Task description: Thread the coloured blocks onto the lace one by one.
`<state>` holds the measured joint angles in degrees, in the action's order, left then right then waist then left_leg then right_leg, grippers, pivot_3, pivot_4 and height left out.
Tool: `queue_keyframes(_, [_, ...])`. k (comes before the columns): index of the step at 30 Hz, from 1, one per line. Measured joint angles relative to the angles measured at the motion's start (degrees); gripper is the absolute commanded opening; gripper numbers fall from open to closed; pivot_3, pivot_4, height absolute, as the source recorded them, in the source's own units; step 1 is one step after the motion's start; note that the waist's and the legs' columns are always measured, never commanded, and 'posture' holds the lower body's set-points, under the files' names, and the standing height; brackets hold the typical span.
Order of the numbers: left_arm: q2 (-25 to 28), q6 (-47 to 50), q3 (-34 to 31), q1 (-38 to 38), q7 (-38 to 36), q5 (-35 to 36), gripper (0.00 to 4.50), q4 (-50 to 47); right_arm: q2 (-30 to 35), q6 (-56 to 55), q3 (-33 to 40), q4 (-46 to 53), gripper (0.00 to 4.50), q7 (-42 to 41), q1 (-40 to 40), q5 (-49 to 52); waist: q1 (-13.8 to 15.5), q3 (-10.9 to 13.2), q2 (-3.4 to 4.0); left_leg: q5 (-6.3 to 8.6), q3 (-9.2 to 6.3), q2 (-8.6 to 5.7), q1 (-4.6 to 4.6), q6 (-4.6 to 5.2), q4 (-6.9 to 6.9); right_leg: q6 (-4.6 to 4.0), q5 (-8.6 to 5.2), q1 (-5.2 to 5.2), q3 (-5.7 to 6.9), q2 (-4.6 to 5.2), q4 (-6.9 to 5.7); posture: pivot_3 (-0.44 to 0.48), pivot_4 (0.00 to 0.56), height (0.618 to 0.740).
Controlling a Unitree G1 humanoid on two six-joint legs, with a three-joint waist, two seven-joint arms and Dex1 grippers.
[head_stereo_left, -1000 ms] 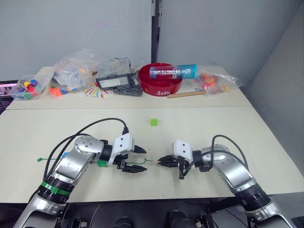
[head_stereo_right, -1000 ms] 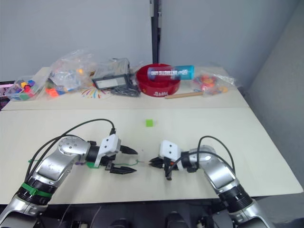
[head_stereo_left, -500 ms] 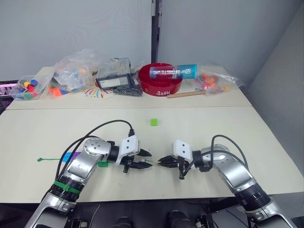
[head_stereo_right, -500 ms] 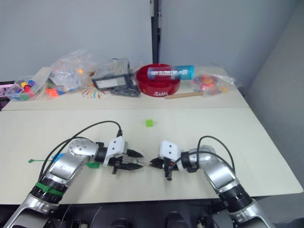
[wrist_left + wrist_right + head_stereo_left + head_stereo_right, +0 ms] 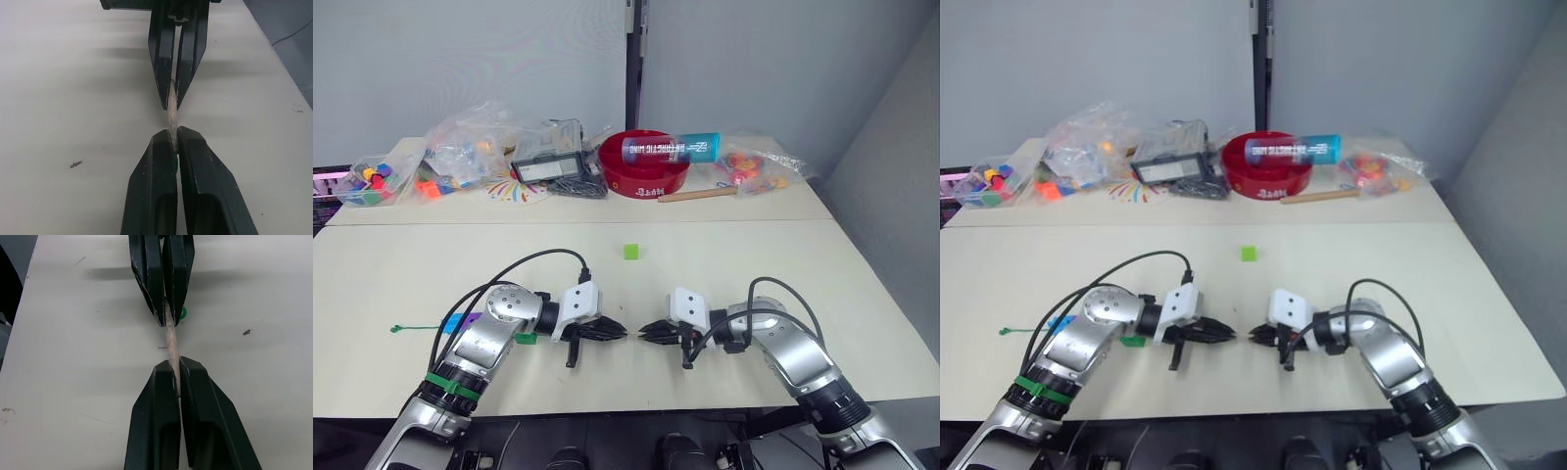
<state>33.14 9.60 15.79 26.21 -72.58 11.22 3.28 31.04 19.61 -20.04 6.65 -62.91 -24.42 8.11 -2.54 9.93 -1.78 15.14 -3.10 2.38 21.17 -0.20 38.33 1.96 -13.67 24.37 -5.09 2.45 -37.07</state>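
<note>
The lace's pale stiff tip (image 5: pixel 171 117) spans the short gap between my two grippers above the near table. My left gripper (image 5: pixel 618 334) is shut on one end of it and my right gripper (image 5: pixel 645 333) is shut on the other, tips almost touching. The right wrist view shows the same tip (image 5: pixel 171 343) and a bit of green lace at the left fingers (image 5: pixel 146 279). The lace's knotted green end (image 5: pixel 396 329) lies far left. A light green block (image 5: pixel 630 252) sits alone mid-table. A purple block (image 5: pixel 460 321) and a dark green block (image 5: pixel 526 339) lie by my left forearm.
Along the far table stand a red bowl (image 5: pixel 644 181) with a blue bottle (image 5: pixel 671 148) across it, clear bags of toys (image 5: pixel 470 147), a tray of coloured pieces (image 5: pixel 367 183) and a wooden stick (image 5: pixel 695 195). Black cables (image 5: pixel 538 257) loop over both forearms.
My left gripper has moved right toward the right one and closed from wide open onto the lace's tip. The right gripper has stayed put, shut.
</note>
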Motion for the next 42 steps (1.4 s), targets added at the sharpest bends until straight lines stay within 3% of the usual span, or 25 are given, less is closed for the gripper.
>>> queue_keyframes(1, [0.0,0.0,0.0,0.0,0.0,0.0,0.06,0.1,0.0,0.3,0.0,0.1,0.0,0.0,0.0,0.0,0.0,0.0,0.0,0.0,0.0,0.0,0.0,0.0,0.0,0.0,0.0,0.0,0.0,0.0,0.0,0.0,0.15,0.731])
queue_keyframes(10, [0.5,0.0,-0.9,0.0,0.1,0.0,0.0,1.3,-0.6,5.6,1.7,2.5,2.99,1.1,0.4,3.9,0.1,0.0,0.0,0.0,-0.01,0.0,0.0,0.0,0.0,0.0,0.0,0.0,0.0,0.01,0.0,0.0,0.15,0.731])
queue_keyframes(14, [1.8,0.0,-1.6,-0.7,0.1,0.0,0.0,1.0,-1.6,8.5,7.5,2.7,4.41,4.3,0.7,7.3,-0.1,0.0,0.0,0.0,0.0,0.01,-0.01,0.0,0.0,0.0,0.0,0.0,0.0,0.0,0.0,0.0,0.15,0.731])
queue_keyframes(19, [3.9,0.6,-2.8,-3.4,0.6,0.0,0.0,-0.3,-9.4,8.3,13.5,-2.4,4.46,17.7,-0.6,5.9,-0.3,0.0,0.01,0.0,0.01,0.02,-0.02,0.0,-0.03,-0.01,0.01,0.02,-0.01,-0.01,-0.03,0.0,0.15,0.731])
queue_keyframes(27, [5.2,2.2,-4.0,-5.3,2.3,0.1,0.0,-3.0,-25.5,1.6,11.3,-15.8,4.46,40.5,-4.1,-4.3,-0.2,0.0,0.02,0.0,0.02,0.02,0.02,-0.01,-0.06,-0.03,0.02,0.1,-0.01,0.02,-0.04,0.0,0.15,0.731])
queue_keyframes(32, [5.7,3.4,-4.6,-6.5,2.9,0.2,0.0,-4.8,-31.3,-4.9,12.3,-28.0,4.46,52.5,-10.0,-8.1,-0.4,0.0,0.03,0.0,0.0,0.02,0.02,-0.01,-0.08,-0.04,0.02,0.12,0.01,0.04,-0.05,0.0,0.15,0.731])
queue_keyframes(42, [6.4,5.2,-5.7,-7.6,4.4,0.4,0.0,-7.3,-36.4,-16.2,16.3,-54.5,4.46,60.4,-23.8,-8.8,-1.9,0.0,0.05,0.0,-0.01,0.03,-0.07,-0.01,-0.27,-0.1,0.06,0.15,0.0,0.03,-0.1,0.0,0.15,0.731])
